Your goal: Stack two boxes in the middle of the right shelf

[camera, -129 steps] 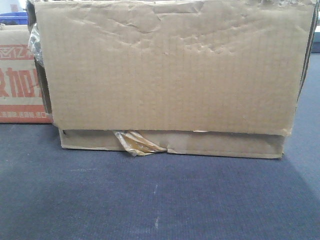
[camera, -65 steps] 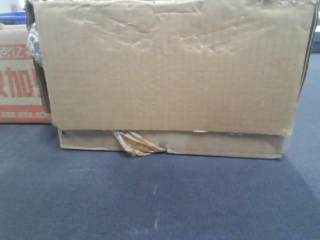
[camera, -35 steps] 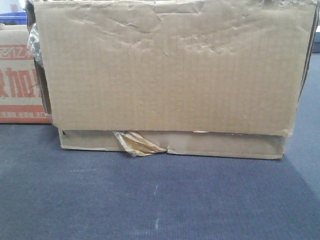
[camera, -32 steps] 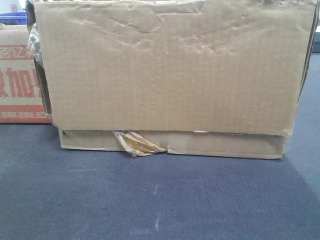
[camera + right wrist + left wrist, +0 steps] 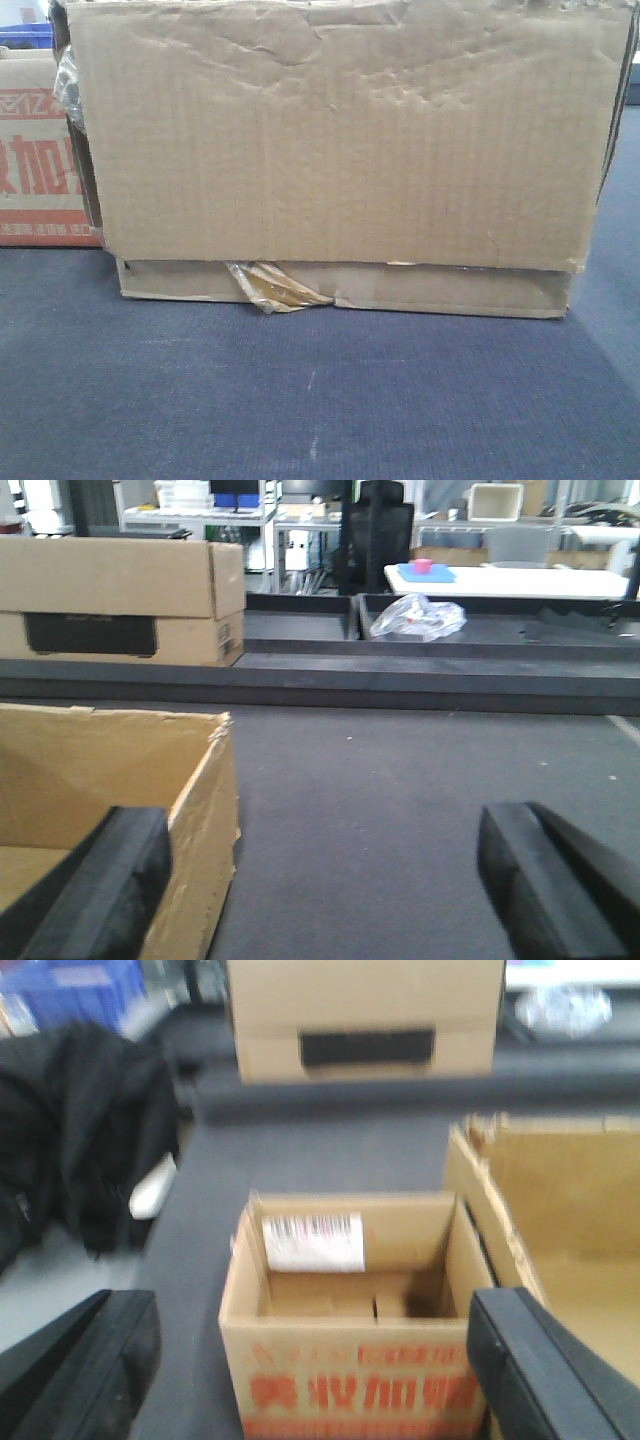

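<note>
The left fingers (image 5: 530,1360) gaped wide and empty, with the open printed box (image 5: 350,1380) centred just ahead between them, its long side running left to right. The right fingers (image 5: 100,880), equally spread and empty, straddled the right wall of the bigger plain box (image 5: 100,770).

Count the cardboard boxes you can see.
3. The big plain carton fills the front view; the red-printed box sits open beside it; a closed box stands farther back. Others may be hidden.

I count three boxes: one plain box (image 5: 340,140), one red-printed box (image 5: 350,1390), one closed box (image 5: 365,1000). Plus one jacket (image 5: 90,1130), one plastic bag (image 5: 415,617).
</note>
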Robot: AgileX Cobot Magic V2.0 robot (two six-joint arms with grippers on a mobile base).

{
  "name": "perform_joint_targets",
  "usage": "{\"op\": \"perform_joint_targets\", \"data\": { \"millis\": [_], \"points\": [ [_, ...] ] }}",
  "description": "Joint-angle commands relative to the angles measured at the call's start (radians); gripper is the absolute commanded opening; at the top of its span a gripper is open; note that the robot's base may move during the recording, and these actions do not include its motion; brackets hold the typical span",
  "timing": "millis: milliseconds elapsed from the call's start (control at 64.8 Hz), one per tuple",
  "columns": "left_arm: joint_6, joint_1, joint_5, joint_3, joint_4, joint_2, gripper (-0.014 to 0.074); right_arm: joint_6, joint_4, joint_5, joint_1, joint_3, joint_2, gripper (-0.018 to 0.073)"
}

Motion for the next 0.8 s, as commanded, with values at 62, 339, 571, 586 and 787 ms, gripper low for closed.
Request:
{"op": "perform_joint_targets", "data": {
  "millis": [62,339,571,586,787],
  "points": [
    [-0.003,-0.007,0.123,-0.134,-0.002,0.185,0.0537,-0.002,-0.001,-0.013,0.008,-0.012,0.003,0.0551],
    [0.107,0.060,0.436,-0.551,0.009,0.631,0.0537,-0.002,-0.001,-0.013,0.047,-0.012,0.003,0.0551],
    [0.270,0.190,0.545,-0.803,-0.112,0.916,0.0526,-0.002,-0.001,-0.009,0.047,-0.012,0.003,0.0551],
    [0.281,0.193,0.539,-0.813,-0.112,0.933,0.0526,-0.002,-0.001,-0.009,0.047,-0.012,0.003,0.0551],
    [0.318,0.207,0.436,-0.833,-0.110,1.063,0.0526,-0.002,-0.001,-0.009,0.047,-0.012,0.003,0.0551]
  ]
}}
